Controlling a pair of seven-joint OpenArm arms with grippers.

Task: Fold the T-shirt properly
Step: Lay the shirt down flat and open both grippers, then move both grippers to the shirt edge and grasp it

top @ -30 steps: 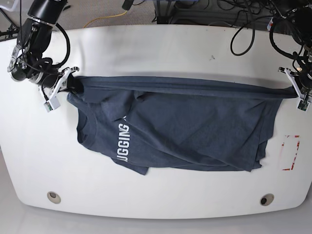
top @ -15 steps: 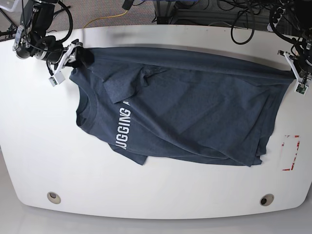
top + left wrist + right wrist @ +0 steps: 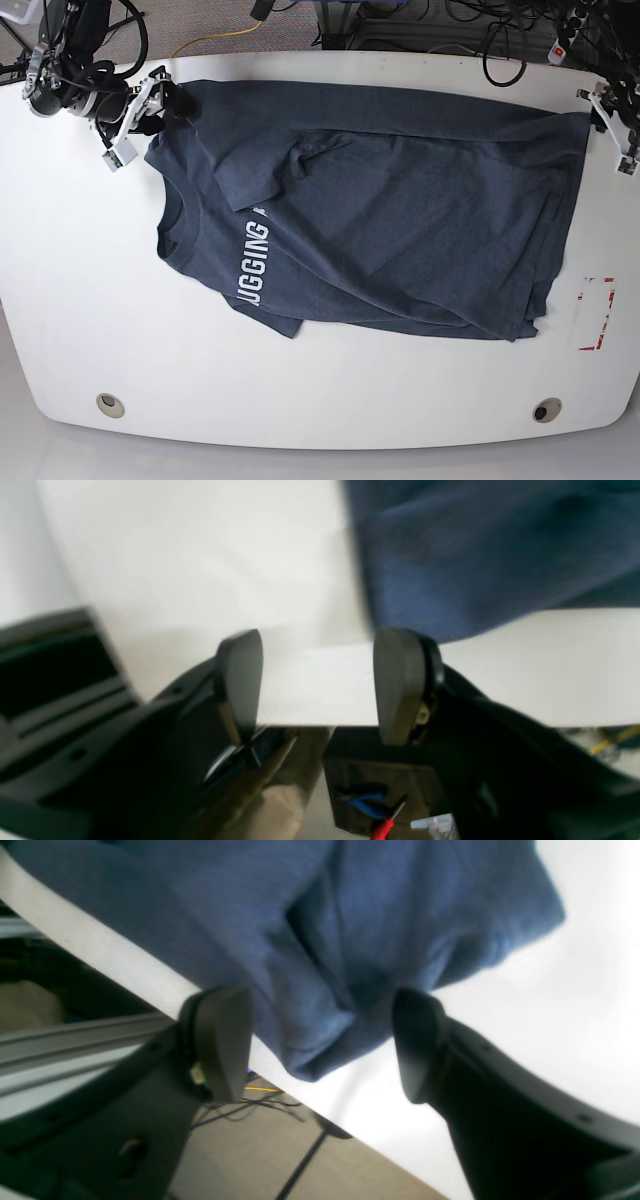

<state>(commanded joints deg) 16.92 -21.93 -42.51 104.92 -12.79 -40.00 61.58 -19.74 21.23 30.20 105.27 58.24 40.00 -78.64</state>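
The dark navy T-shirt (image 3: 400,210) lies spread across the white table (image 3: 330,390), its white lettering (image 3: 255,265) partly covered by a folded flap. My right gripper (image 3: 140,110) stands open at the shirt's far left corner. In the right wrist view (image 3: 317,1040) a bunched fold of the cloth (image 3: 320,955) lies between its spread fingers, unclamped. At the shirt's far right corner, by the table's edge, is my left gripper (image 3: 612,130). The left wrist view shows it (image 3: 320,680) open and empty, with the shirt (image 3: 475,555) just beyond one fingertip.
A red-and-white marked rectangle (image 3: 596,313) is on the table right of the shirt. Two round holes (image 3: 111,404) (image 3: 546,409) sit near the front edge. Cables (image 3: 500,50) lie beyond the far edge, close to both arms.
Both arms carried the shirt's upper edge toward the table's far side, spreading the cloth. Both grippers, shut on that edge before, now stand open with the cloth released.
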